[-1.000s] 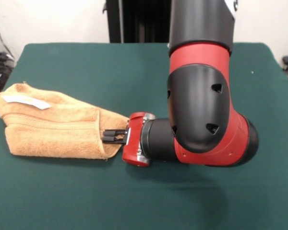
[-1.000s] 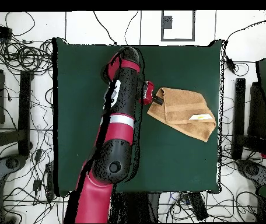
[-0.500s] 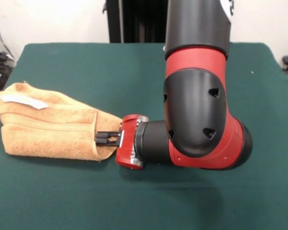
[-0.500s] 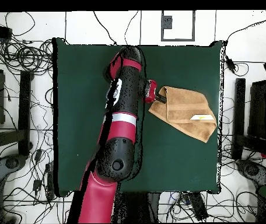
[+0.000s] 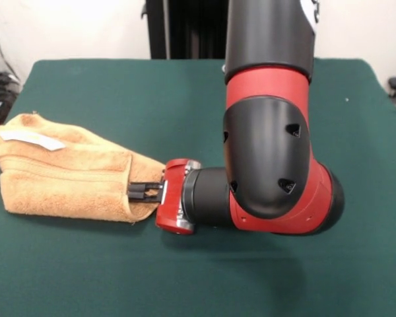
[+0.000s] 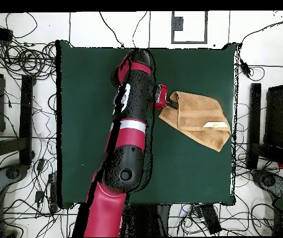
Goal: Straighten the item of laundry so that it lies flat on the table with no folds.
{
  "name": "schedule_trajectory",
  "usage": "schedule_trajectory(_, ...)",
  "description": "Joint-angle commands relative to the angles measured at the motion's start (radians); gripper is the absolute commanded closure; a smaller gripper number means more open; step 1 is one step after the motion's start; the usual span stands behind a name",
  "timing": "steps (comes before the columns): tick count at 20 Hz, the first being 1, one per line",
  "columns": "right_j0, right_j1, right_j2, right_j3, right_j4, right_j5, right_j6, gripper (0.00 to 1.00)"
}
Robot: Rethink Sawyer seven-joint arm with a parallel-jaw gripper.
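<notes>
A wide stretch of bare green table (image 5: 86, 277) fills the near part of the front view; past it, low over the cloth, the claw (image 5: 140, 191) lies level and points sideways toward the picture's left; its two black fingers (image 5: 142, 187) sit close together, one above the other, with their tips at the corner of the towel (image 5: 66, 178) — they look closed on the towel's edge, though the cloth hides the very tips.

The towel spreads away from the claw toward the table's left edge in this view; it is an orange-tan terry piece, folded over on itself in at least two layers, with a thick rolled fold along its near side and a woven band running across its middle; it narrows to a point where the claw meets it; a small white tag (image 5: 30, 139) lies on its top, at the end well apart from the claw.

Behind the fingers comes the red wrist (image 5: 175, 205), then a black sleeve, then the big red and black elbow (image 5: 277, 178) — this rises straight up out of the picture's top; beyond the arm the table runs back bare to its far edge.

From overhead the arm (image 6: 131, 124) reaches up the table's middle; the claw (image 6: 170, 105) turns off to one side and touches the towel (image 6: 197, 119), which lies between it and the table's edge (image 6: 235, 124), skewed to that edge.
</notes>
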Motion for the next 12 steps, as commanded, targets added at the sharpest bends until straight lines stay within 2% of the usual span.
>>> schedule_trajectory(1,-0.047,0.176,-0.005,0.003,-0.016,-0.150,0.237,1.00)
schedule_trajectory(7,-0.063,0.193,0.013,-0.008,-0.027,-0.210,0.245,1.00)
schedule_trajectory(12,-0.072,0.204,0.017,-0.015,-0.035,-0.198,0.239,1.00)
